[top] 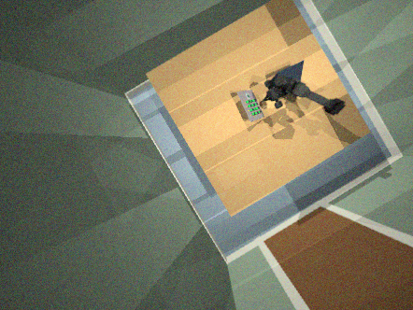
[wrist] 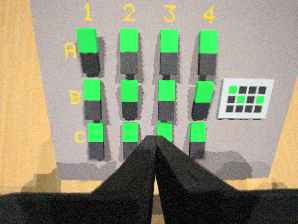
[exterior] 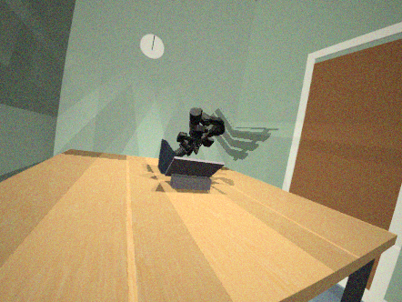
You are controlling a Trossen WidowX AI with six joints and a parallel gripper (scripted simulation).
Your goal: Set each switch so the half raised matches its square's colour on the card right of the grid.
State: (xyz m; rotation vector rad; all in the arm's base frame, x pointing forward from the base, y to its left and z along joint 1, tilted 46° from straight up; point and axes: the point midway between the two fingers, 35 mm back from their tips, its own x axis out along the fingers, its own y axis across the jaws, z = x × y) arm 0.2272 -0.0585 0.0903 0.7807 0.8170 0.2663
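Note:
The tilted grey panel [wrist: 250, 45] [top: 242, 99] [exterior: 195, 168] carries rows A, B and C of switches. The card [wrist: 223, 102] shows green at A1, B2 and B4, dark elsewhere. Switches A1 [wrist: 87, 41] and B4 [wrist: 203, 92] look green half raised, their near halves darker. A2, A3, A4, B1, B2 and B3 look near half raised. C1 [wrist: 95, 132] and C4 [wrist: 198, 132] also seem near half raised, less clearly. The fingers partly cover C2 and hide C3's near half. My gripper [wrist: 154, 142] [top: 263, 103] is shut and empty, above the panel's near side.
The panel stands on a grey block [exterior: 191, 183] on the wooden table [exterior: 159, 255] [top: 234, 177]. A dark blue upright plate [exterior: 165, 156] [top: 293, 72] stands beside the arm. Shadows fall across the table and the panel's near edge.

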